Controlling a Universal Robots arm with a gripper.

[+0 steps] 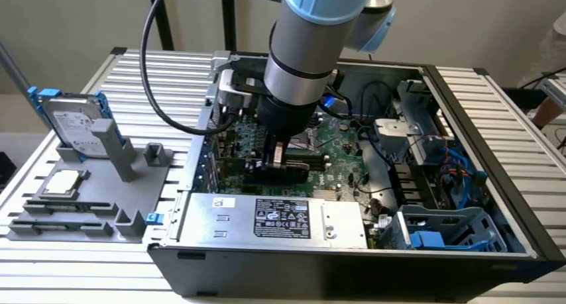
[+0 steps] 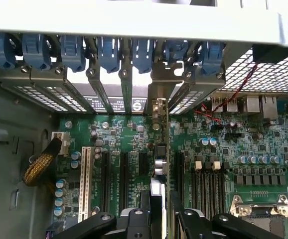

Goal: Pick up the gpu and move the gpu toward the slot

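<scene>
On the slatted metal table (image 1: 159,72) your open computer case (image 1: 354,271) lies with its inside facing up, and the arm (image 1: 305,52) reaches down into its left half as the exterior view shows it. Beneath the arm you see the green motherboard (image 2: 223,144). On the exterior view's left, well apart from the arm, a grey fixture (image 1: 132,161) carries a hard drive with blue rails (image 1: 75,125). The gpu (image 2: 160,154) stands on edge among the black expansion slots (image 2: 105,179), its silver bracket (image 2: 160,97) at the case's rear wall. You cannot tell whether its lower edge touches the board. Your gripper (image 1: 274,159) is clamped on the gpu, one finger on each face. A small CPU chip (image 1: 63,181) lies on the fixture.
</scene>
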